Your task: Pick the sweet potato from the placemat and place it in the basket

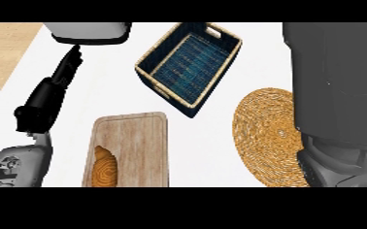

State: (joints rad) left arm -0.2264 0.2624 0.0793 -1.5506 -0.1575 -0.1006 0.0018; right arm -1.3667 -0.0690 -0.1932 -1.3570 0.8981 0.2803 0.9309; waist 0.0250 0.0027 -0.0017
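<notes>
**Even, bright light with soft edges**

The white counter (215, 145) is lit evenly and without glare. The basket (188, 65) throws almost no shadow, so the light perhaps comes from above. Outlines look slightly blurred everywhere

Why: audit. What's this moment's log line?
left hand: open, resting | right arm: overlaps placemat | basket: empty | sweet potato: unseen

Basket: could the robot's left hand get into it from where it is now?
Probably yes. The basket is open-topped and lies just right of the left hand, with only bare counter between them. The grey object sits beyond the fingertips, not in the path.
</notes>
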